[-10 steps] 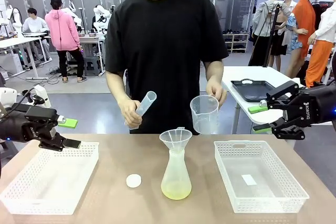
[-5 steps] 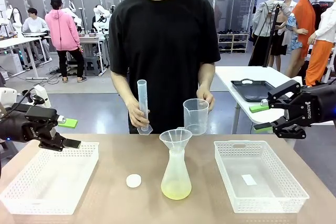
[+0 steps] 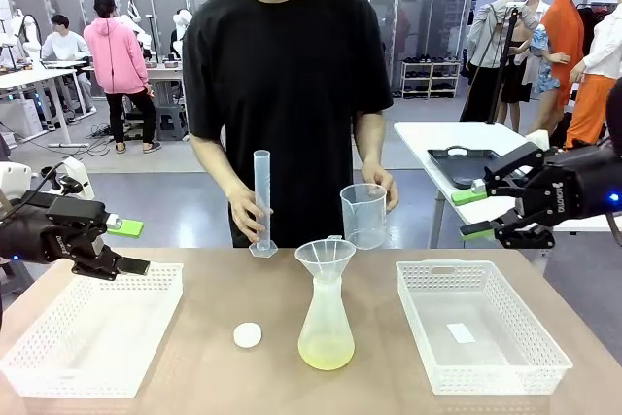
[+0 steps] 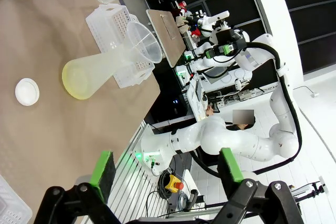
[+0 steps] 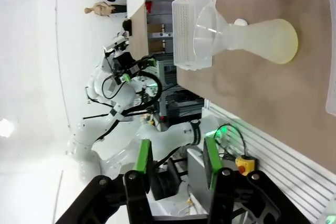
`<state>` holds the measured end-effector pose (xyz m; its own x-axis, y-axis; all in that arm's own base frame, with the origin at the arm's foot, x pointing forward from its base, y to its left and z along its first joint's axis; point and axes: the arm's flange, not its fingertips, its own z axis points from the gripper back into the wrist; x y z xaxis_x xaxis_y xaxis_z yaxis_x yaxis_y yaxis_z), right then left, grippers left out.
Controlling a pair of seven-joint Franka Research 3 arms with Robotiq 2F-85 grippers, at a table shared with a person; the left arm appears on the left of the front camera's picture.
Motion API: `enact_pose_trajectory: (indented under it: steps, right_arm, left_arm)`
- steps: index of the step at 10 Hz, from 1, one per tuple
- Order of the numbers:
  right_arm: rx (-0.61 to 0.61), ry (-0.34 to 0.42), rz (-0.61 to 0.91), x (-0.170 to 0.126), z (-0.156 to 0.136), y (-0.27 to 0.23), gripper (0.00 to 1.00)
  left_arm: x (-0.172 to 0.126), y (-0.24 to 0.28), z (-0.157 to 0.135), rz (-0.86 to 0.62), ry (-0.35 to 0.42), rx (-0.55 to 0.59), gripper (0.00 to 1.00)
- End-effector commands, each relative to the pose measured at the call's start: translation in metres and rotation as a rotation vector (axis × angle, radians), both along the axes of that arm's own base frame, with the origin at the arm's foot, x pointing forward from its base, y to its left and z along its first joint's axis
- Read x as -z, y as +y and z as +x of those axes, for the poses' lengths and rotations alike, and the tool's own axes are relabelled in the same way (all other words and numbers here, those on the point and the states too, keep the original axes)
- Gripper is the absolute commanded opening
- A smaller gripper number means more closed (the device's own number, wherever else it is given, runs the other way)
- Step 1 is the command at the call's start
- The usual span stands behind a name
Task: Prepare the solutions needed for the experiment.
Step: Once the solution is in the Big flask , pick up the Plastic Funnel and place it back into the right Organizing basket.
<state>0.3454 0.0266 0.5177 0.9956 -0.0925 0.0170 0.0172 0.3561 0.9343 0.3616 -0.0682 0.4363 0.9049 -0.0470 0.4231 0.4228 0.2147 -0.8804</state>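
Pale yellow solutions (image 3: 326, 352) lay shallow in the bottom of the conical flask (image 3: 326, 313). It stood upright at mid-table, long axis vertical, with a funnel (image 3: 326, 258) seated in its neck.

My left gripper (image 3: 129, 247) hung over the left basket (image 3: 160, 318), and from there the flask lay well off toward the table's middle. From my right gripper (image 3: 473, 213), raised behind the right basket (image 3: 486, 374), it lay inward and lower. I judged the right one slightly nearer, yet the person's hands were closer than either. One hand (image 3: 245, 213) steadied an upright measuring cylinder (image 3: 260, 182) on the table just behind the flask. The other hand (image 3: 381, 182) held a beaker (image 3: 364, 221) beside it.

My left fingers stood wide apart and my right ones partly apart; both held and touched nothing.
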Motion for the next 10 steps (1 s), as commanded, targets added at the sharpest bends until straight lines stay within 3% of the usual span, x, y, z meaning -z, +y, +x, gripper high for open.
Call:
enact_pose_trajectory:
  steps: [1,3,7,9,10]
  right_arm:
    - [-0.022,-0.130,-0.123,-0.018,0.017,0.035,0.51]
    - [-0.070,-0.221,-0.239,-0.032,0.031,0.070,0.51]
    - [-0.185,-0.358,-0.607,-0.047,0.058,0.125,0.51]
    - [-0.241,-0.348,-0.667,-0.051,0.060,0.136,0.51]
    - [-0.223,-0.368,-0.594,-0.046,0.053,0.128,0.51]
  left_arm:
    - [0.002,0.000,-0.001,-0.005,-0.017,0.014,1.00]
    - [0.002,0.000,-0.001,-0.005,-0.017,0.014,1.00]
    - [0.002,0.000,-0.001,-0.005,-0.017,0.014,1.00]
    - [0.002,0.000,-0.001,-0.005,-0.017,0.014,1.00]
    - [0.002,0.000,-0.001,-0.005,-0.017,0.014,1.00]
